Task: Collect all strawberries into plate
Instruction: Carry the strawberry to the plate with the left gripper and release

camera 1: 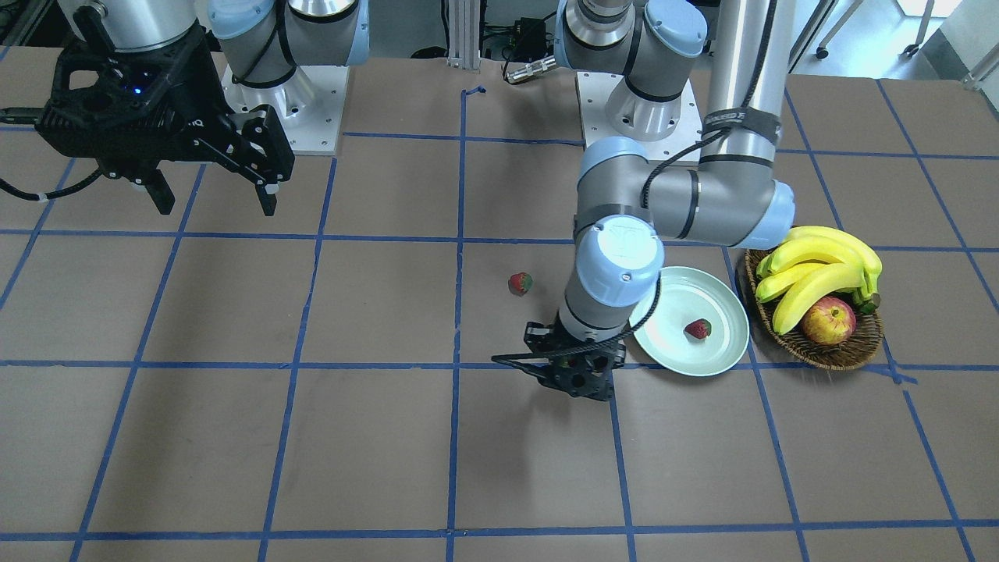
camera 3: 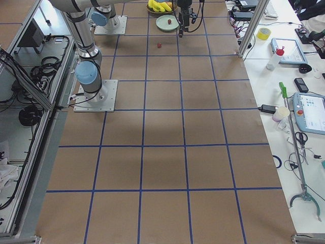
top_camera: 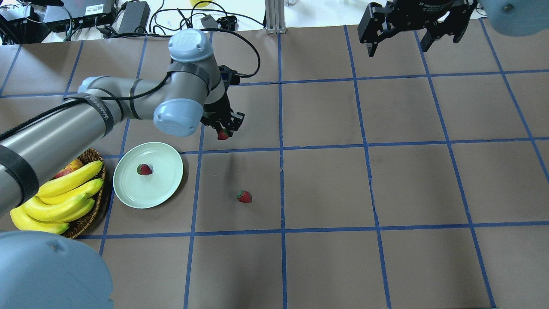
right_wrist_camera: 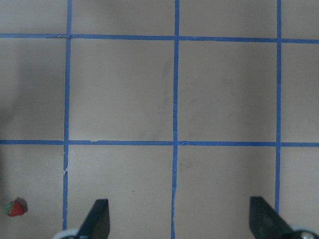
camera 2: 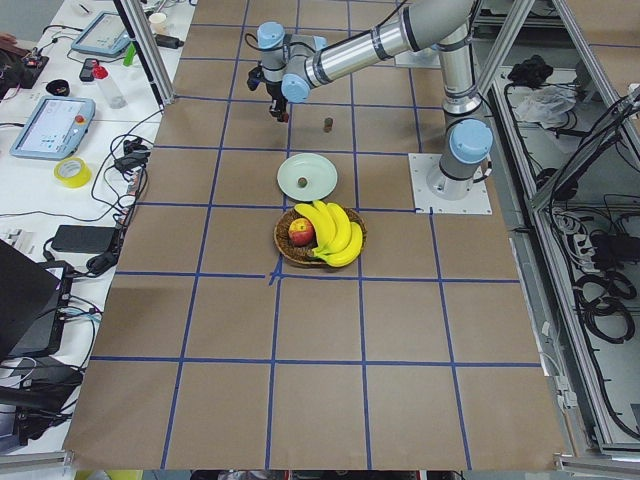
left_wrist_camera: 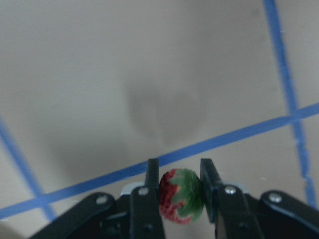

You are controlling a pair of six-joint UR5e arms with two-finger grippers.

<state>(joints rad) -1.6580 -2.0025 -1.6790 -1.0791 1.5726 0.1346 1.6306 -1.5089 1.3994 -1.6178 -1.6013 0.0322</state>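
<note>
My left gripper [top_camera: 223, 130] is shut on a strawberry [left_wrist_camera: 179, 196] and holds it above the brown table, to the right of the plate in the overhead view. The berry shows between the fingers [left_wrist_camera: 144, 199] in the left wrist view and in the overhead view [top_camera: 222, 135]. The pale mint plate [top_camera: 161, 189] holds one strawberry [top_camera: 144, 169]. A third strawberry [top_camera: 244, 196] lies on the table nearer the robot, apart from the plate. My right gripper [top_camera: 399, 45] is open and empty, high over the far right of the table.
A brown wicker basket [top_camera: 87, 216] with bananas [top_camera: 60, 197] and a red-yellow apple [camera 1: 828, 321] stands right beside the plate on its left. Blue tape lines grid the table. Cables and boxes lie beyond the far edge.
</note>
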